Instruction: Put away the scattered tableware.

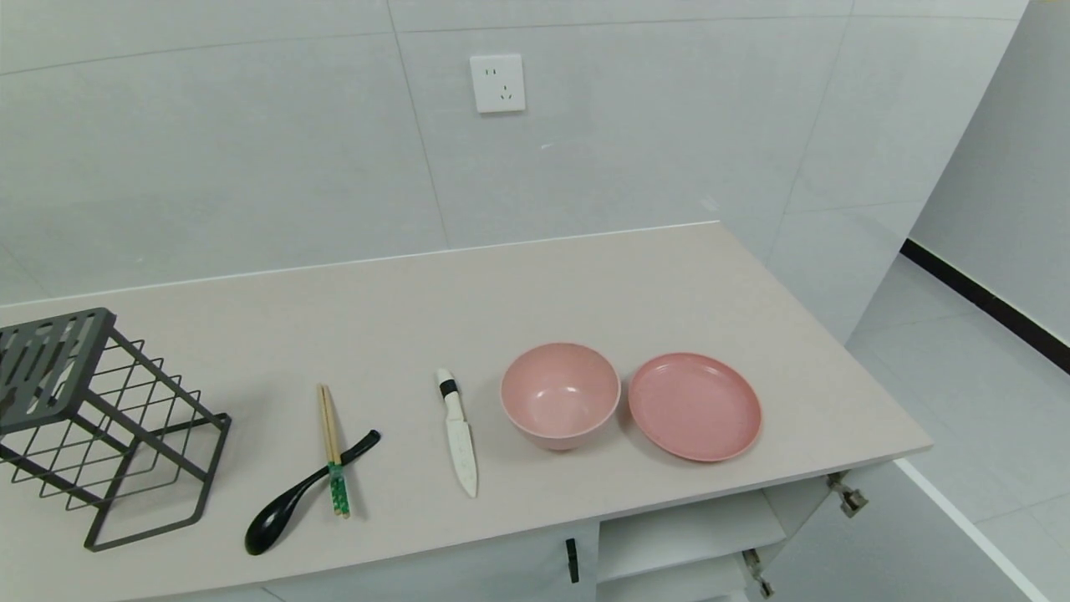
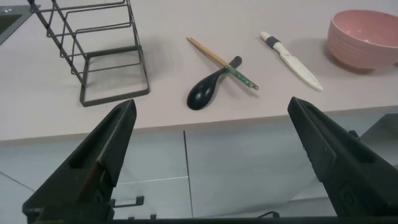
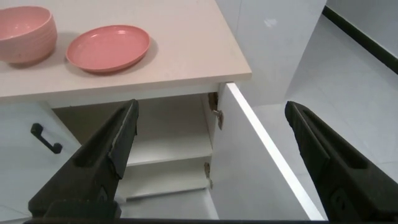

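Across the head view's lower half, spoon (image 1: pixel 274 517), chopsticks (image 1: pixel 332 443), knife (image 1: pixel 459 436), bowl (image 1: pixel 560 395) and plate (image 1: pixel 694 406) line the counter (image 1: pixel 585 284), while the left gripper (image 2: pixel 211 103) and right gripper (image 3: pixel 211 104) both stand wide apart.

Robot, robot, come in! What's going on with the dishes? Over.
Left gripper and right gripper open, holding nothing. Pink bowl, pink plate, knife, black spoon, chopsticks on countertop, outside wire rack. Chopsticks cross spoon handle.

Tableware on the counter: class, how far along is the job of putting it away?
Done: only the cabinet door stands open. In hand: nothing; the left gripper and right gripper hang in front of the counter, jaws open. Left: the bowl, plate, knife, spoon and chopsticks all lie on the counter, none in the rack.
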Motion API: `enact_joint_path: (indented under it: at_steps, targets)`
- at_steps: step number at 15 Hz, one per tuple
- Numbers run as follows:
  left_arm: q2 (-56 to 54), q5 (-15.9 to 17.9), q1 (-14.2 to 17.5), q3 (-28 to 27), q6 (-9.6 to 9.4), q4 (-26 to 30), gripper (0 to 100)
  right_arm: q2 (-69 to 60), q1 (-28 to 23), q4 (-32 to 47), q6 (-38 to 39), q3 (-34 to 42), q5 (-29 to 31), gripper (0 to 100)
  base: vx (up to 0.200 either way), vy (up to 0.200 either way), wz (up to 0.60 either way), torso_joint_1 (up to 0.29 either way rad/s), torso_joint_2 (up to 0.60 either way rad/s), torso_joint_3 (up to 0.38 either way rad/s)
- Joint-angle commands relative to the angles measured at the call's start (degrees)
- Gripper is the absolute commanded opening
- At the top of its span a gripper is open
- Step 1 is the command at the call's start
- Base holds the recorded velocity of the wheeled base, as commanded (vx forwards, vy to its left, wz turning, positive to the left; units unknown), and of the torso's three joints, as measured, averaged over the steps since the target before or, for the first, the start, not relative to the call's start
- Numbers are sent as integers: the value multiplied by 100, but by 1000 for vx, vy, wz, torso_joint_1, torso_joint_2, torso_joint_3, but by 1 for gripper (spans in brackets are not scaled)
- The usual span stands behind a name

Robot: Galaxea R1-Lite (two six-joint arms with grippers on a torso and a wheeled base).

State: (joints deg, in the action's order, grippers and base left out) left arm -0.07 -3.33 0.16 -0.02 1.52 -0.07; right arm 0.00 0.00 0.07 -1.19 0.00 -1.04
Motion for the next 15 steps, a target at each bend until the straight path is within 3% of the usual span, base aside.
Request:
enact_joint_path:
  at_steps: [1, 6, 8, 10, 15]
  targets:
    - [7, -1, 2, 2, -3, -1, 100, 0, 0, 1, -4, 0, 7, 100, 0, 0, 0, 0, 0, 0]
    - [7, -1, 2, 2, 15, -1, 100, 0, -9, -34, 49, 0, 33, 100, 0, 0, 0, 0, 0, 0]
    - [7, -1, 2, 2, 50, -10, 100, 9, 0, -746, 40, 0, 42, 100, 0, 0, 0, 0, 0, 0]
    - [7, -1, 2, 2, -3, -1, 100, 26, 0, -860, 14, 0, -11, 100, 0, 0, 0, 0, 0, 0]
    - [7, 8, 2, 2, 23, -10, 100, 1556, 114, -543, 23, -1099, -766, 100, 0, 0, 0, 0, 0, 0]
